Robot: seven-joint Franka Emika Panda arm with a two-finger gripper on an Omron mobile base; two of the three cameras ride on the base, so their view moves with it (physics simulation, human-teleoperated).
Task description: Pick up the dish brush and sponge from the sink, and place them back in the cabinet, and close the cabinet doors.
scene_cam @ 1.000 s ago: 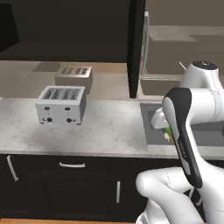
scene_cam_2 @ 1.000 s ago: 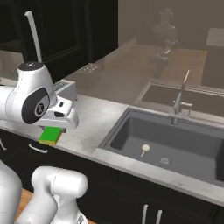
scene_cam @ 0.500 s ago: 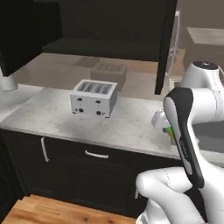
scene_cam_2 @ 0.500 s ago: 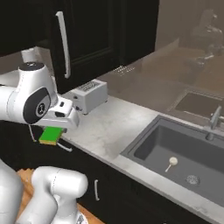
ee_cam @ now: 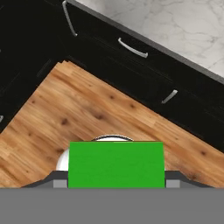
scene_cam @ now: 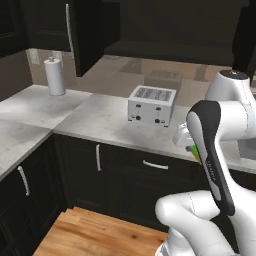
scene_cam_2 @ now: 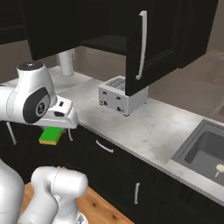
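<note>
Between the fingers of the gripper [ee_cam: 116,181], the sponge [ee_cam: 116,164] is sitting clamped, green face toward the camera, hanging over wood floor [ee_cam: 87,113]. Past it, the toaster [scene_cam_2: 117,94] is standing under the open cabinet doors [scene_cam_2: 144,43]; far off, the dish brush [scene_cam_2: 217,169] is lying in the sink [scene_cam_2: 203,146].

A grey marble counter [scene_cam: 105,125] wraps the corner over black base cabinets [scene_cam: 120,175] with short silver handles. A wood floor [ee_cam: 100,113] runs below. A toaster [scene_cam: 151,104] stands on the counter, a paper-towel roll [scene_cam: 54,76] near the beige wall [scene_cam: 125,70].
</note>
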